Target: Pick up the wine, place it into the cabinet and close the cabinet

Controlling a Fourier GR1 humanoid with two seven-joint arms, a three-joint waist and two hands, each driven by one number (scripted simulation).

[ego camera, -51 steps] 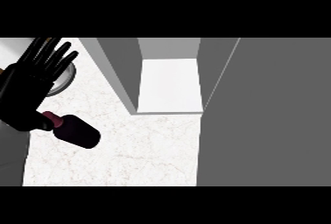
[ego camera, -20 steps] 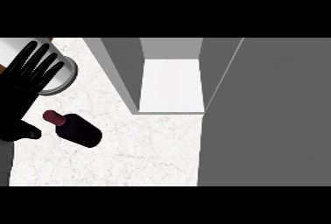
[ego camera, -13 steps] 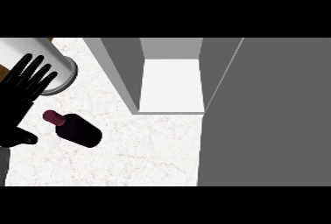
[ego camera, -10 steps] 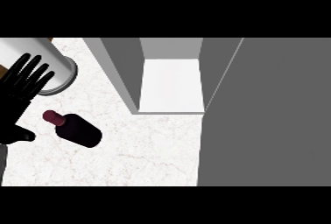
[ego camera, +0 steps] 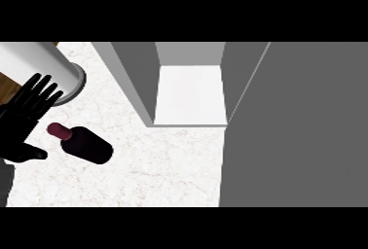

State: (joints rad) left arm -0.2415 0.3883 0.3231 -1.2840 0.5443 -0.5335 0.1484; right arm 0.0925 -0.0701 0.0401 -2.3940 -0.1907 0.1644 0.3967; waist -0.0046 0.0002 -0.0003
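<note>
A dark wine bottle (ego camera: 84, 143) stands upright on the pale marble counter (ego camera: 158, 170), its maroon cap pointing up-left. My left hand (ego camera: 22, 121) shows at the view's left edge, fingers straight and spread, its thumb just left of the bottle's neck and not holding it. The cabinet (ego camera: 188, 92) stands open at the back, showing a white floor inside. Its grey door (ego camera: 295, 126) swings out along the right side. My right hand does not show.
A large white cylinder (ego camera: 43, 65) stands at the back left, just behind my left hand's fingertips. A strip of wooden surface (ego camera: 9, 85) shows at the far left edge. The counter runs on to the lower edge of the view.
My left hand has drawn back toward the left edge and lower, away from over the bottle. The bottle and cabinet have not moved.
</note>
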